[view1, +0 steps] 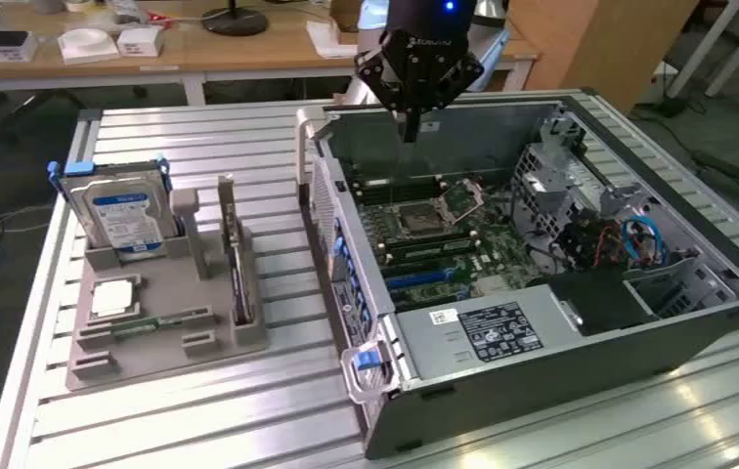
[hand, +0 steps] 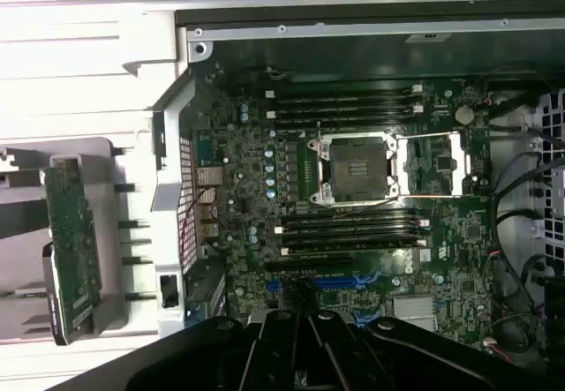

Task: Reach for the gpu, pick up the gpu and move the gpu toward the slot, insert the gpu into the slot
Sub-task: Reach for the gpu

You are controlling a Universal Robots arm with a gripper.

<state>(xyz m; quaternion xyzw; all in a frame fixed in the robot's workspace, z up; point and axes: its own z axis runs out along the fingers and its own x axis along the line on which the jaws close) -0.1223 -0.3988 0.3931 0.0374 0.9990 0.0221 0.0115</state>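
The gpu (view1: 233,254) stands on edge in a grey holder (view1: 161,327) on the counter (view1: 213,430). It is well apart from the pincer (view1: 411,135), beyond the wall of the computer case (view1: 579,322). The pincer hangs above the motherboard (view1: 435,234), its fingers seemingly pressed together and empty. The card is probably light, stiff and fragile, best pinched along its bare upper edge.

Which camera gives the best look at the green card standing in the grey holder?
The wrist view: the card turns its broad green face to that camera. The exterior view catches it nearly edge-on, a thin upright strip in the grey holder, beside the hard drive.
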